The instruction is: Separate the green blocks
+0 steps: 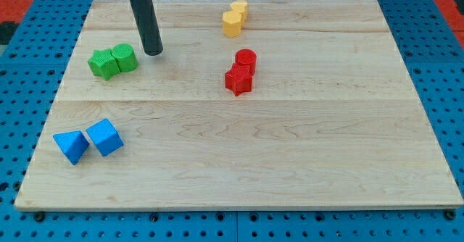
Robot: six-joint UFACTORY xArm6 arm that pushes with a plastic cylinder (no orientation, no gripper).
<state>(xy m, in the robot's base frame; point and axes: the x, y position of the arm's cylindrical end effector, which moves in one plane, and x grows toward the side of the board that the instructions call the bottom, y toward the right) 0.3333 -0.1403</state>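
1. The task looks barely begun, if at all. The two green blocks sit pressed together near the surface's [290, 169] left edge, toward the top left corner: a green star [104, 63] and a green cylinder [125, 56] touching on its right. No gap shows between them, so the whole separation is left to do.
2. The rod comes down from the top edge, nearly upright, leaning slightly. My tip [153, 53] rests on the surface just to the right of the green cylinder, near it but apart, with a sliver of bare wood between.
3. There are no jaws on this arm; it ends in the plain rod, which holds nothing and can only push.
4. Other pairs lie well away from the tip: two yellow blocks [234, 19] near the top edge, two red blocks [241, 71] around the middle, and two blue blocks [88, 141] toward the bottom left corner.
5. Judging by the layout, the tip would need to wedge between the greens or push one aside.
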